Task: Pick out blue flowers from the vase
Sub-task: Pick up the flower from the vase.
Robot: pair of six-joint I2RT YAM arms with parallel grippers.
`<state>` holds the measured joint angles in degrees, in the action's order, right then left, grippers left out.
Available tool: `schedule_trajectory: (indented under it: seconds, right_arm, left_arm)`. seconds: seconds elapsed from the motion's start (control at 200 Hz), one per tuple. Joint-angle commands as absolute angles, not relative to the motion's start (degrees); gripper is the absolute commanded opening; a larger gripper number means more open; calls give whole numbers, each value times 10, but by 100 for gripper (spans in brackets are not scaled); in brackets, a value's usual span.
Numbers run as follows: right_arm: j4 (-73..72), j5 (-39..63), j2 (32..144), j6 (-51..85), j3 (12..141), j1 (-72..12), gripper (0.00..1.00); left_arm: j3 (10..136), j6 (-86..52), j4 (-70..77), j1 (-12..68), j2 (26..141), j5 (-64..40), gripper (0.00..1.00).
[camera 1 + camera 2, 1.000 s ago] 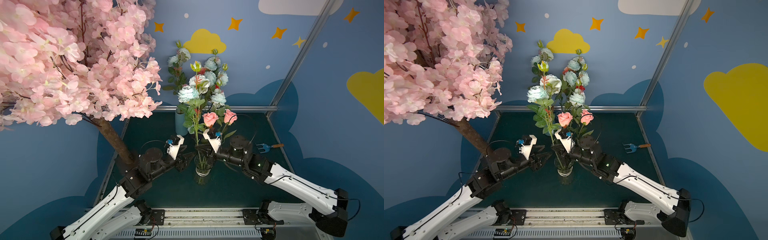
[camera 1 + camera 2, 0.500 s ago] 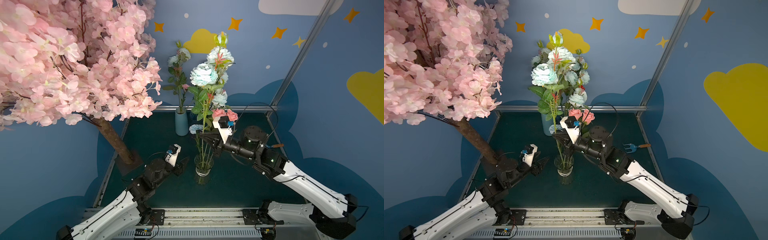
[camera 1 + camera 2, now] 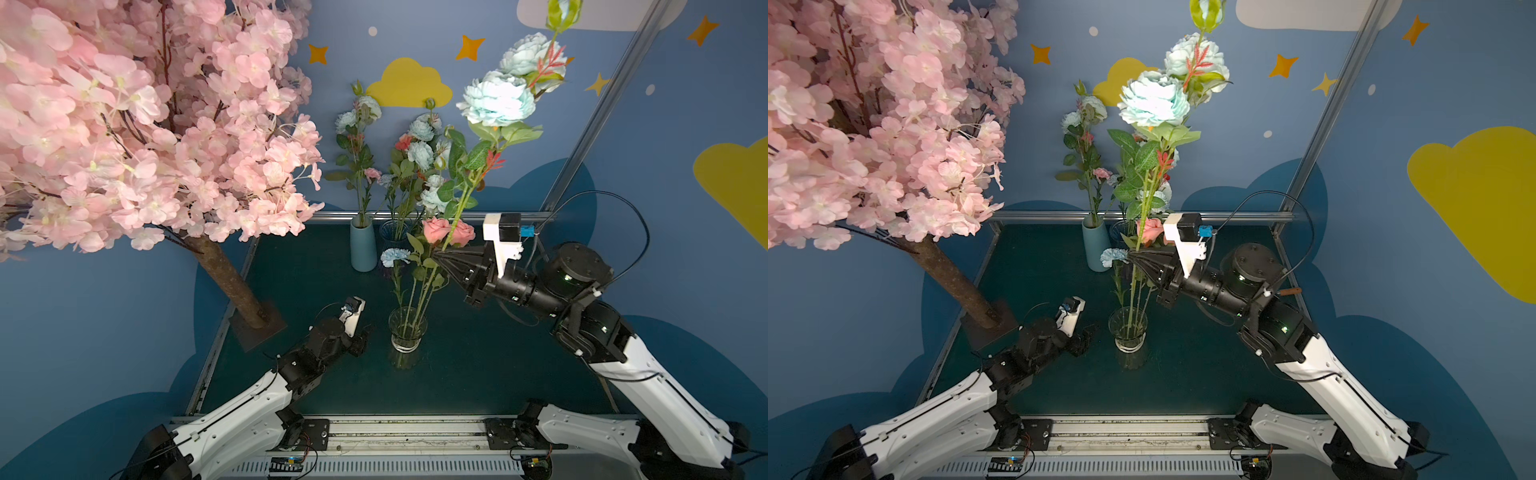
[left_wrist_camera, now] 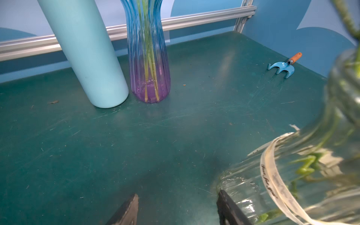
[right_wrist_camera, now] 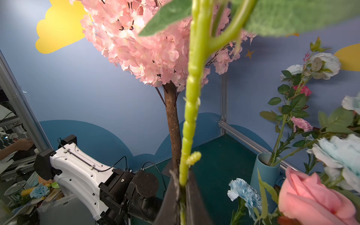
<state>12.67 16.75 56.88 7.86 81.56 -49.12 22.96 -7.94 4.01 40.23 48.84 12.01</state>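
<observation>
A clear glass vase [image 3: 407, 332] [image 3: 1127, 332] [image 4: 292, 175] stands mid-table with green stems in it. My right gripper [image 3: 442, 255] [image 3: 1133, 257] [image 5: 182, 187] is shut on the green stalk [image 5: 191, 97] of the blue flowers. Their big pale aqua heads [image 3: 494, 102] [image 3: 1152, 104] rise high above the vase. The stalk's lower end runs down toward the vase mouth; whether it is out I cannot tell. A small blue carnation [image 3: 395, 255] [image 5: 243, 191] and pink roses [image 3: 446, 230] stay in the vase. My left gripper [image 3: 361, 336] [image 4: 176, 196] is open, low beside the vase's base, holding nothing.
A light blue vase [image 3: 363, 245] [image 4: 87, 58] and a ribbed blue-purple glass vase [image 4: 149, 58] with more flowers stand at the back rail. The pink blossom tree's trunk [image 3: 232, 282] stands at the left. A blue hand rake [image 4: 282, 66] lies at the back right.
My right gripper has risen and moved right, lifting the blue flowers up through the bunch. My left arm has drawn back and down from the vase, jaws a little wider.
</observation>
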Motion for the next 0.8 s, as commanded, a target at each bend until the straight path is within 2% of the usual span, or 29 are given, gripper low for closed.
schedule_trajectory:
  seconds: [0.0,0.18,0.32,0.606,0.686,0.796]
  right_arm:
    - [174,156,514,101,797,-470,0]
    - [236,101,442,101,765,-432,0]
    - [332,0,442,79,794,-411,0]
    - [410,-180,445,42,778,-347,0]
    - [415,-169,456,44,766,-298,0]
    - [413,-74,471,64,742,-190,0]
  left_arm:
    - [238,-89,59,396,490,108,65]
    - [238,-90,59,391,492,102,65]
    - [241,-90,59,390,497,100,65]
    - [257,-93,56,387,533,93,65]
    - [269,-90,52,386,553,87,65]
    - [274,-89,49,386,562,83,65]
